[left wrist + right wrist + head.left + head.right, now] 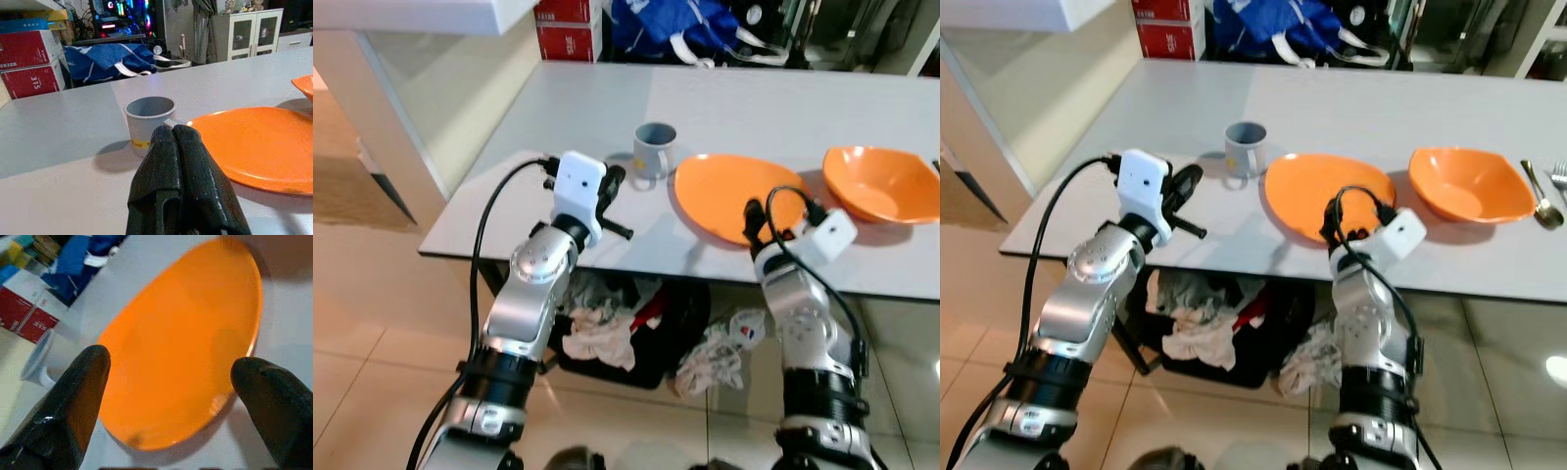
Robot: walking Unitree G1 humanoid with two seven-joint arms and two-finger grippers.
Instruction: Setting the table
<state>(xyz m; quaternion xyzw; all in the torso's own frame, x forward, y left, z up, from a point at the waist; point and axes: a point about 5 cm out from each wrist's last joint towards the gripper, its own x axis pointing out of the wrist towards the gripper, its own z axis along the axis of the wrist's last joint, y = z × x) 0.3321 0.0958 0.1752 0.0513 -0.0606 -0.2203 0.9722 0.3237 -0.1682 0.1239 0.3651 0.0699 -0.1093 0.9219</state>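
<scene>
A pale grey table (558, 127) runs across the upper half of the frame, its near edge cutting from the left-centre down to the right. On it, near the middle, stands a small grey mug (654, 149), upright, with an orange plate (724, 191) just beside it on the right and an orange bowl (881, 183) further right, apart from the plate. In the right eye view a spoon (1540, 201) and part of a fork (1559, 176) lie at the far right edge of the frame, next to the bowl.

The left hand (612, 191) hovers over the table's near edge at centre-left, its two black fingers (183, 186) pressed together with nothing between them, pointing toward the mug. The right hand (168, 396) sits at the near edge of the plate, fingers spread wide on either side of the plate's rim, holding nothing.

Under the table, crumpled cloths (607, 333) spill from a dark bin onto a beige tiled floor (372, 323). Beyond the far edge are red boxes (570, 27) at upper centre and a blue bag (675, 24) beside them. The left wrist view shows a white glass-door cabinet (249, 32) at the back.
</scene>
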